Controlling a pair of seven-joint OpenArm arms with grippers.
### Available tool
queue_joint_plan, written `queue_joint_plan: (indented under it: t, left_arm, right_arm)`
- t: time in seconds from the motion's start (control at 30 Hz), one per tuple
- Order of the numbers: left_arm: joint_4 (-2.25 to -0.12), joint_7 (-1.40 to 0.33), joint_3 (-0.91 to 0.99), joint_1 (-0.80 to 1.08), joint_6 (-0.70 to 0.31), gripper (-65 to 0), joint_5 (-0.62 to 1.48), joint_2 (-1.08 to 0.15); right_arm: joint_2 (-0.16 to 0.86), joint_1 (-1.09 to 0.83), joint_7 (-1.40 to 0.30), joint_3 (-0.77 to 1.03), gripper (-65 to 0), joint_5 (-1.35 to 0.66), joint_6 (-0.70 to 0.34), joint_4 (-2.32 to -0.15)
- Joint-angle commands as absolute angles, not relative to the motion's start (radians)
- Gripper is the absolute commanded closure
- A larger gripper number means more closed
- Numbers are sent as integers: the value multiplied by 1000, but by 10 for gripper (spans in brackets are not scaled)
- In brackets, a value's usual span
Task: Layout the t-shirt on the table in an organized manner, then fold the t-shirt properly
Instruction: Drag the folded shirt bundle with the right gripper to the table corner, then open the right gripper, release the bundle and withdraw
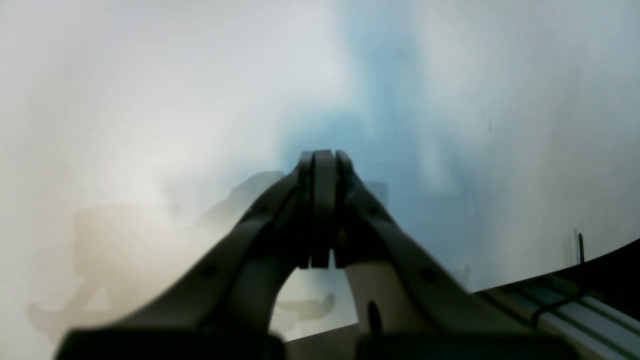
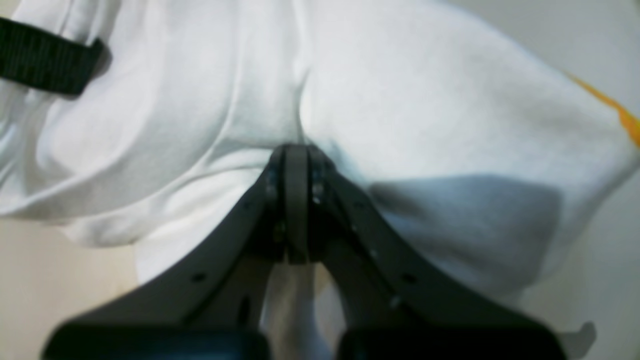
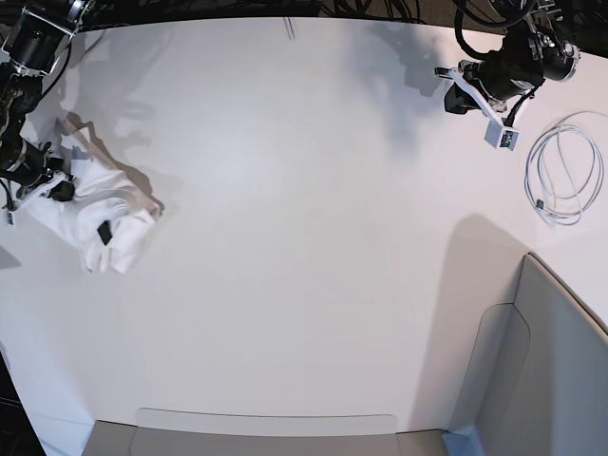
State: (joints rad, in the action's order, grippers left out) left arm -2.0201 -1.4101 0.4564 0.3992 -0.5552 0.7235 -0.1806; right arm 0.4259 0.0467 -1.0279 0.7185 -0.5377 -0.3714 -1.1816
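Right tool [image 2: 296,200] is pinched tight on the shirt [image 3: 95,204], bunched at the surface's [image 3: 304,237] far edge — we'd drag it slowly toward the middle, while the left tool [image 1: 322,210] sits clamped on nothing.

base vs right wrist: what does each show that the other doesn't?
Only base: the whole table, the left pincer shut and empty far from the cloth, a coiled white cable and a grey bin.

Only right wrist: close-up wrinkles, an orange print streak and the jaws pressed together.

Both: the crumpled t-shirt with a small black tag, and the right pincer shut at its fabric; whether it pinches cloth is unclear.
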Motion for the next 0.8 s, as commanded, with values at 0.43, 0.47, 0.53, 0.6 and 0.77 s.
queue_joint_plan:
  t: [0.43,0.47,0.53,0.6,0.77]
  left_arm:
    - [-2034,-1396,455,421,-559,0,739,-205]
    - [-2034,-1396,455,421,-559,0,739,-205]
    - [-2034,-1396,455,421,-559,0,739,-205]
    - [-2034,-1396,455,421,-559,0,739,-205]
    - [-2034,-1396,433,421,-559,0,737,-206]
  right_arm:
    - [441,-59,-1165,1059,0,-343,-252,-1167]
    - [438,-68,-1165,1076,0,-343,-252,-1167]
    - [423,-97,-1165,1119,0,-343,-252,-1168]
    - [414,-122,-1165,1158,0,-343,-240,-1171]
    - [395,-159,-1161,1265,0,-346,-225,-1176]
